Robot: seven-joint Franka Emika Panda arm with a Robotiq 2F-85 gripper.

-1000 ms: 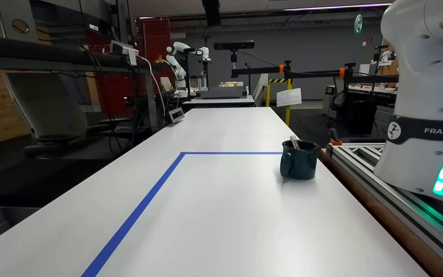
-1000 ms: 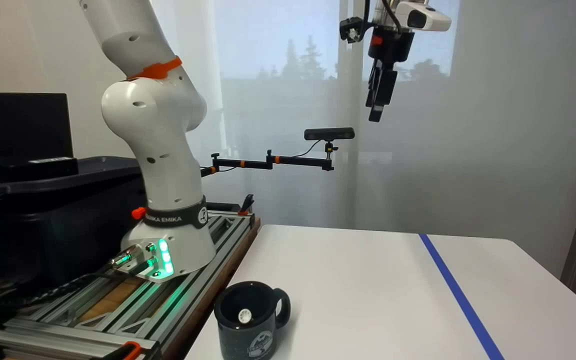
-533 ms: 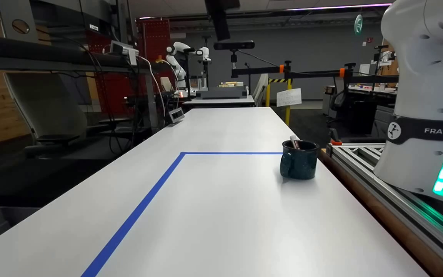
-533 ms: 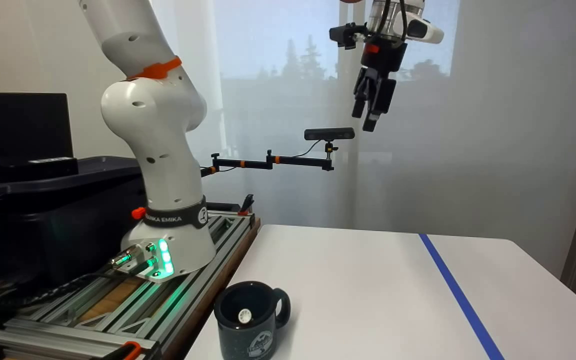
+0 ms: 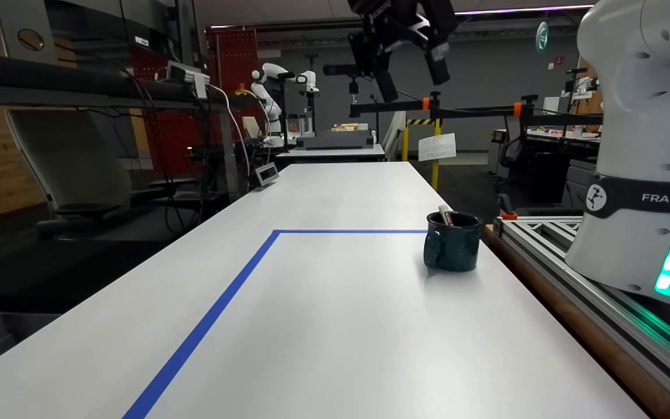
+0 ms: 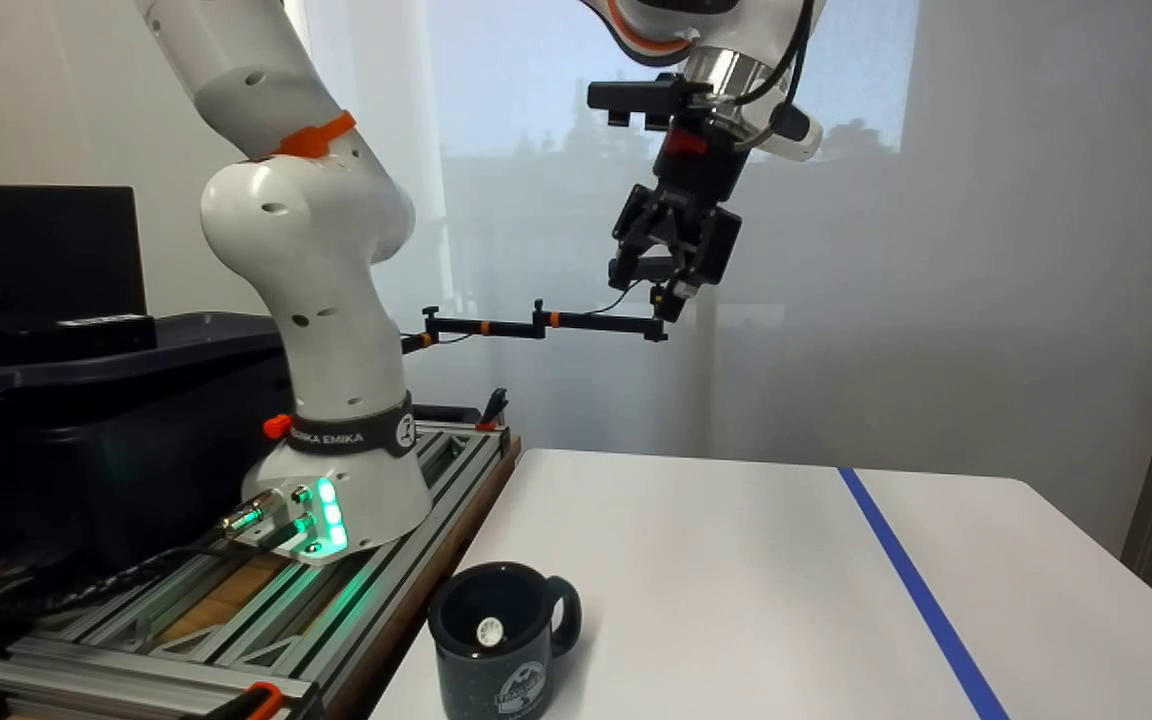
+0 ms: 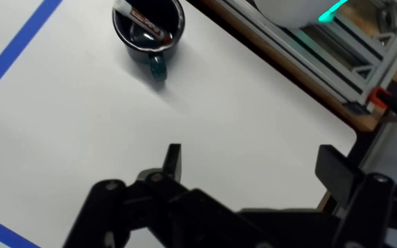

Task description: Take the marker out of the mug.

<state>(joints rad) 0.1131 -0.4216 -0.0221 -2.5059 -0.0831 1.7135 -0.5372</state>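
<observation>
1. White table [image 5: 323, 326] stretches past the mug [image 5: 454, 250] toward a grey wall [image 5: 486, 75]. The mug stands upright near the table's edge on the side of the robot base [image 5: 626, 256], presumably to keep it within easy reach of the arm.
2. Blue tape [image 7: 16, 46] lies apart from the mug in the wrist view, and the mug sits on the inner side of its corner; it probably marks a work area.
3. The marker [image 7: 143, 22] is inside the mug, tilted, with its pale end over the rim and its reddish end down within. That lean should help, offering the gripper [image 5: 413, 80] a part to pinch.
4. The mug's handle [image 7: 159, 67] points to a different side from the pale end, so it seems unlikely to hamper a descent.
5. High above the mug and off to one side, the gripper slants downward, its jaws spread wide with nothing between them, as suits an approach.
6. Centring over the mug and setting the jaws across the pale end look like the next needs; going too deep could knock the rim.
</observation>
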